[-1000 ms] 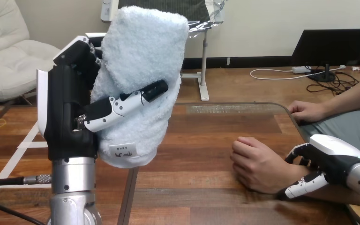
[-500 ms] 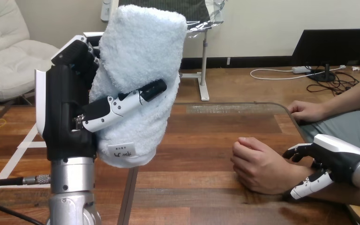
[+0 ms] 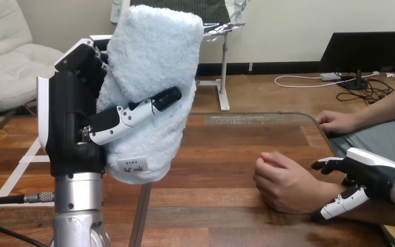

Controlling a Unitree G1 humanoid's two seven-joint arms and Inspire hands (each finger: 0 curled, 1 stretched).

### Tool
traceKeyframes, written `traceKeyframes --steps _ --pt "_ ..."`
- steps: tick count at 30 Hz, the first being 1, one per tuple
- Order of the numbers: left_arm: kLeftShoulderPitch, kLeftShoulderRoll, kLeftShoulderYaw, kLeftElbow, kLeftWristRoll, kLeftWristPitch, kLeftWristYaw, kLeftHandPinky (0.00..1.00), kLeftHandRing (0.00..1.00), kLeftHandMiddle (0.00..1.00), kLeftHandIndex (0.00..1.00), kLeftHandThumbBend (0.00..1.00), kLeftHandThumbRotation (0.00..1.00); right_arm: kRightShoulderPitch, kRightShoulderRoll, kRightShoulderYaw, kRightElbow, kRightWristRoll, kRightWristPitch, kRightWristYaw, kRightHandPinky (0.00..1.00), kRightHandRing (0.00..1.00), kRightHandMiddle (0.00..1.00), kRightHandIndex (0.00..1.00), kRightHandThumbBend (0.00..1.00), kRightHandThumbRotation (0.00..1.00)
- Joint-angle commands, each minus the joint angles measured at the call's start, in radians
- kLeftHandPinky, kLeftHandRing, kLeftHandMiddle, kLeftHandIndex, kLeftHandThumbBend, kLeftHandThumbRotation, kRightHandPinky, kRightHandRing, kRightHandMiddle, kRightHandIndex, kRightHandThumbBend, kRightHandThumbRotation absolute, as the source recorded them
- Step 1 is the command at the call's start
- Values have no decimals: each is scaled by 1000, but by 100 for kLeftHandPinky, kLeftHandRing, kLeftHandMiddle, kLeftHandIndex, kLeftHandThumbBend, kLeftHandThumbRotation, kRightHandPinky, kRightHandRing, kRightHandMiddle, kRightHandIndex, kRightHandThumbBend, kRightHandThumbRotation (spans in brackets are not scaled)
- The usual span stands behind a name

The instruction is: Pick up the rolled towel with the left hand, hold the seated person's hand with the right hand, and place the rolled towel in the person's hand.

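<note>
Your left hand (image 3: 74, 123) stands raised in the left of the frame and is grasping the rolled light-blue terry towel (image 3: 154, 67). The thumb (image 3: 133, 116) lies across the roll's front, and the fingers (image 3: 85, 59) wrap behind its left side. The towel stands nearly upright, leaning a little to the right, with its top close to the frame's upper edge. Its lower end, which carries a small white label (image 3: 133, 167), hangs above the brown wooden table (image 3: 226, 149).

To the right of the towel's edge you have an open stretch of bare tabletop. It runs as far as the person's loosely curled hand (image 3: 283, 180) in the lower right, which rests on the wood with its knuckles toward the towel. The table's far edge crosses the middle of the frame behind that stretch.

Your right hand (image 3: 370, 175) enters at the lower right edge, just beside the person's wrist. Its fingers (image 3: 329, 165) are released and fairly straight, reaching along the wrist's far side. Its thumb (image 3: 342, 203) sits low on the near side, and you cannot tell whether the tip touches the forearm. It clasps nothing.

The person's other hand (image 3: 337, 122) rests at the table's far right edge in the upper right, well apart from both of yours.
</note>
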Motion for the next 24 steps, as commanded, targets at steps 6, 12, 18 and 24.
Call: traceKeyframes --steps 6,12,18,24 --pt "-63 -8 2 -21 -3 -26 5 14 20 27 37 55 0 3 31 42 -3 12 -6 48 66 85 91 93 100 27" --pt "-63 -8 3 -21 -7 -29 4 14 20 27 37 54 0 -6 28 42 -4 10 0 57 67 85 91 93 100 23" --pt "-63 -9 5 -22 -9 -28 4 14 20 27 37 54 0 -18 28 43 -6 7 33 80 69 86 91 93 100 20" --pt "-64 -8 6 -24 -17 -28 0 14 20 27 37 54 0 -25 21 51 -6 -6 22 79 70 86 92 92 100 21"
